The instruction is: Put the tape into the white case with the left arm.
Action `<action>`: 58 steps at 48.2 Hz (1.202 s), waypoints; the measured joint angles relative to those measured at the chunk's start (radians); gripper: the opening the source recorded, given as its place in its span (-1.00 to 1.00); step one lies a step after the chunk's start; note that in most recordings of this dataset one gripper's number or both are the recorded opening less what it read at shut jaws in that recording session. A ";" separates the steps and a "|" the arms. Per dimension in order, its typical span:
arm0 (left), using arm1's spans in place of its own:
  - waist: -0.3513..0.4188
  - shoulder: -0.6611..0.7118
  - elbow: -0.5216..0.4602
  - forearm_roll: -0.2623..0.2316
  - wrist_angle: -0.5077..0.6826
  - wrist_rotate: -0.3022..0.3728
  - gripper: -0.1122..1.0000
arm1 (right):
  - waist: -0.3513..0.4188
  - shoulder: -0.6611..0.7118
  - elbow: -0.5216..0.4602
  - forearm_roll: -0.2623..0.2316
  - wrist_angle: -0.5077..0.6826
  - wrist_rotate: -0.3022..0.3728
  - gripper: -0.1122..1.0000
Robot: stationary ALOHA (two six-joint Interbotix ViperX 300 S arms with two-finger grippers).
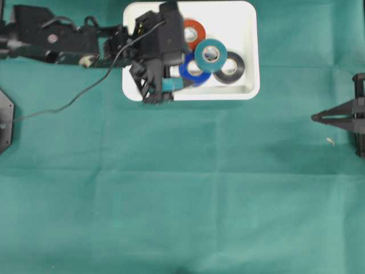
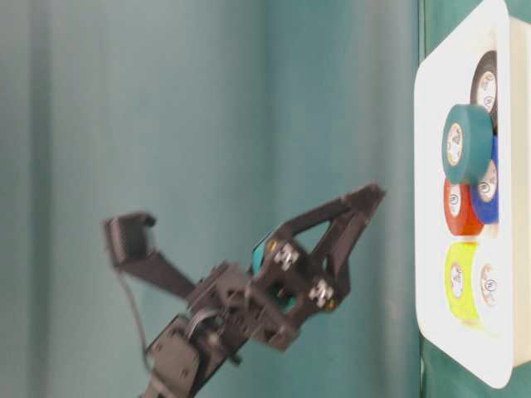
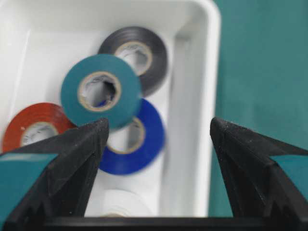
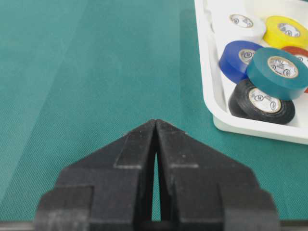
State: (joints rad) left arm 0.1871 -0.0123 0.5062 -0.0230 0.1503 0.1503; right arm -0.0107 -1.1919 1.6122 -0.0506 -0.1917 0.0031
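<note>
1. Teal tape roll (image 1: pixel 210 54) is sitting inside the white case (image 1: pixel 246 51), propped on the blue roll (image 3: pixel 137 144) and black roll (image 4: pixel 262 102), tilted, not flat on the tray floor.
2. It's leaning that way prob. because it got let go over rolls already lying there; red (image 3: pixel 30 127), yellow (image 4: pixel 287 29) and white (image 4: pixel 240 23) rolls are crowding the rest of the case.
3. Left gripper (image 3: pixel 156 137) is hanging over the case's near edge w/ jaws standing wide apart and nothing between them, teal roll lying just beyond the tips.
4. Overhead view is blurring the left arm, so can't tell if a finger is touching the tray wall; likely clear.
5. Right gripper (image 4: pixel 156 125) is resting low over the green cloth (image 1: pixel 182 200), well apart from the case, fingers pressed together, empty.
6. Judging by this, the placing looks done.
</note>
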 measured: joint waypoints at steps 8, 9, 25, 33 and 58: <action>-0.034 -0.072 0.069 -0.002 -0.064 0.000 0.71 | 0.000 0.000 0.000 0.003 0.000 0.000 -0.97; -0.037 -0.080 0.078 -0.002 -0.072 0.000 0.71 | 0.000 0.000 0.000 0.003 0.000 0.000 -0.97; -0.098 -0.192 0.216 -0.003 -0.164 -0.035 0.70 | 0.000 0.000 0.000 0.003 0.000 0.000 -0.97; -0.138 -0.218 0.267 -0.003 -0.199 -0.055 0.70 | 0.000 0.000 0.000 0.003 0.000 0.000 -0.97; -0.216 -0.230 0.328 -0.003 -0.288 -0.055 0.70 | 0.000 0.002 0.000 0.003 0.000 0.000 -0.97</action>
State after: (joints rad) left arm -0.0291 -0.2424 0.8345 -0.0261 -0.1381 0.0951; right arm -0.0107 -1.1904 1.6122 -0.0476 -0.1917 0.0031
